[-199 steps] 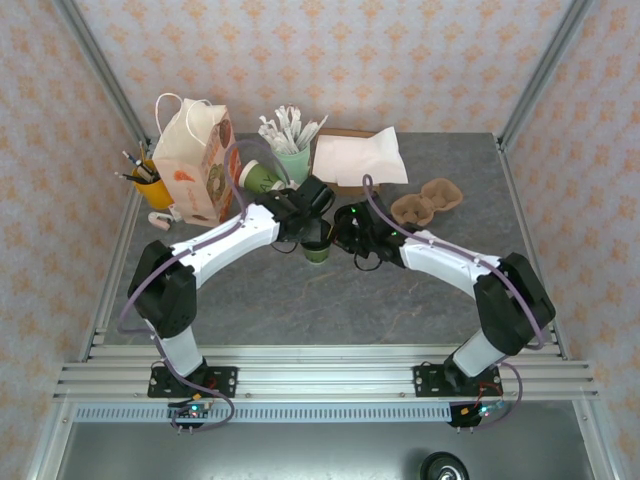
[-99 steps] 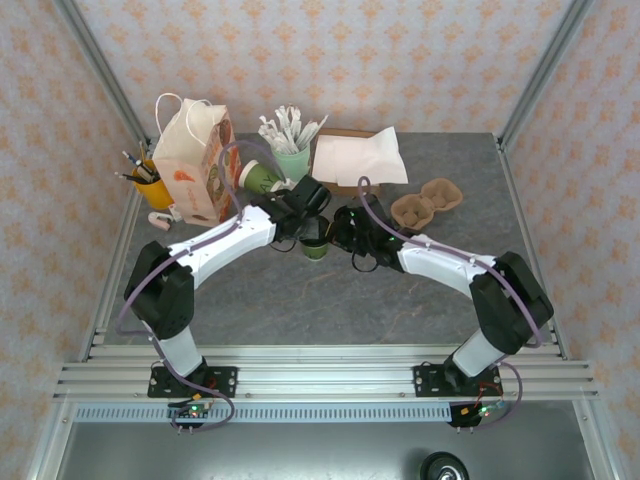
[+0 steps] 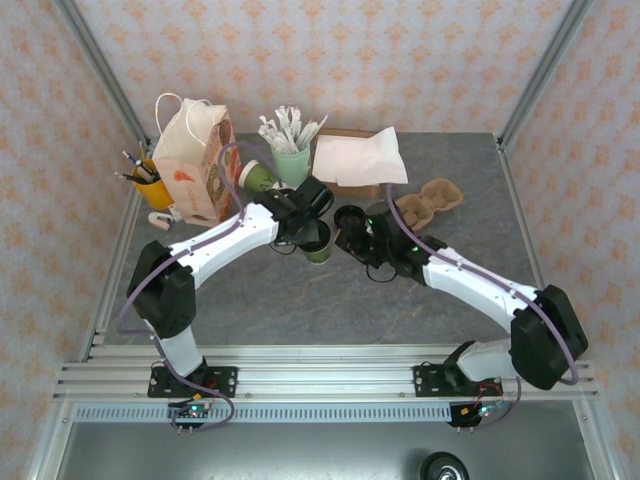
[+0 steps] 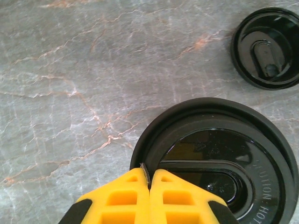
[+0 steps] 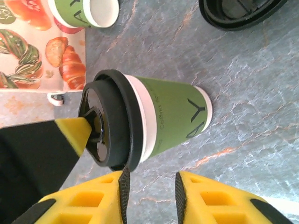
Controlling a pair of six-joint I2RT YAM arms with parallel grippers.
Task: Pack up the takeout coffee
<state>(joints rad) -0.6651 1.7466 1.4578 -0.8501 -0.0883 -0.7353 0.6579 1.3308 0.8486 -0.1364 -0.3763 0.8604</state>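
**Takeout coffee (image 5: 163,119).** The cup stands upright on the counter (image 4: 70,70), at the centre of the top view, between the two hands. Its black lid (image 4: 210,144) is on the cup.

**Left hand (image 4: 149,176).** The fingers are pressed together and grip nothing. The closed tips rest on top of the lid near its rim, at the bottom centre of the left wrist view. Probable reason: closed tips form one blunt pusher, suited to seating the lid or steadying the cup from above.

**Right hand (image 5: 150,189).** The fingers are parted and empty. They sit at the bottom of the right wrist view, just beside the lidded end of the cup. Whether they touch it cannot be determined. Probable reason: the hand is opening and moving up and away from the cup.

**Other items.** A spare lid (image 4: 268,44) lies flat on the counter, near the cup but apart from it. A paper bag (image 3: 190,155) stands at upper left of the top view. A moulded carrier (image 3: 425,203) lies right of centre.

**Status.** The cup is lidded but not yet packed.
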